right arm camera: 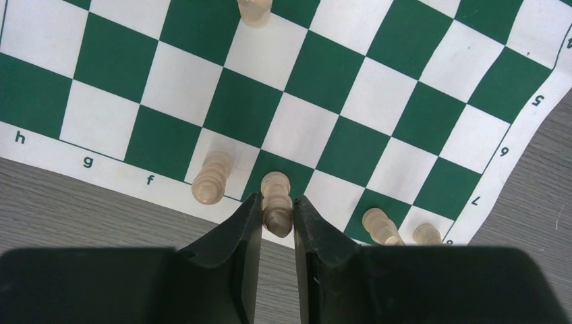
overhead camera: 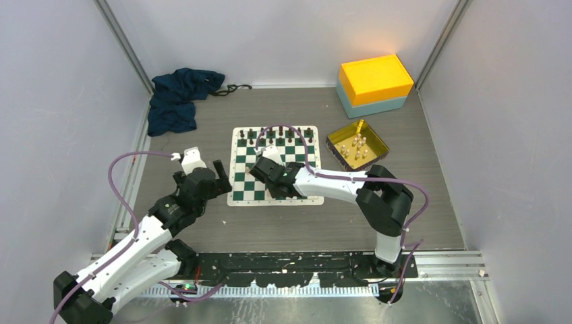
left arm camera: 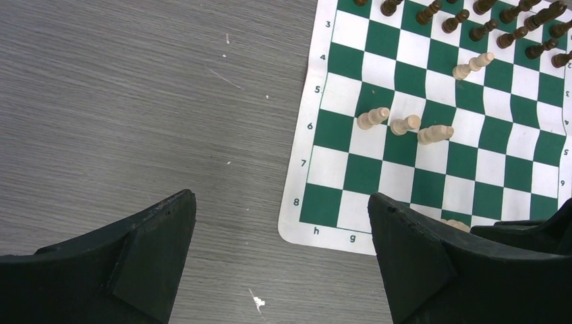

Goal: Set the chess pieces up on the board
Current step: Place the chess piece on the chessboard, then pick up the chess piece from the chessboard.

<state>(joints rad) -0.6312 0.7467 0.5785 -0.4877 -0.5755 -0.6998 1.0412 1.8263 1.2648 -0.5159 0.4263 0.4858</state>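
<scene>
The right gripper (right arm camera: 276, 208) has its jaws drawn in to a narrow gap and pinches one cream piece (right arm camera: 275, 187) by its sides. It holds the piece upright over a green square in the edge row of the board (right arm camera: 324, 88), low in the right wrist frame. This looks like a placement into the back rank, though I cannot tell whether the base is touching the mat. A side grip this slim probably lets the fingers slip between neighbours. One neighbour (right arm camera: 212, 177) stands just to the left on the white square next to the f square, and two more (right arm camera: 381, 226) stand at the lower right. The left gripper (left arm camera: 280, 199) hangs with its jaws spread fully and nothing between them, off the board's corner at the lower middle of its frame, most likely parked clear of the working arm. Other cream pieces (left arm camera: 405, 125) stand mid-board. The black pieces (left arm camera: 472, 20) fill the far rows at the upper right, so that side seems finished. In the overhead view the remaining cream supply (overhead camera: 355, 147) sits in a gold tray (overhead camera: 376, 133) right of the board, within the right arm's reach. Along the white border I can read h, g and f and the numbers 5, 6 and 7 in the right wrist view. The left wrist view shows 3 to 8 down the edge, with h and g below. Small markings show on the arms, too small to read.
</scene>
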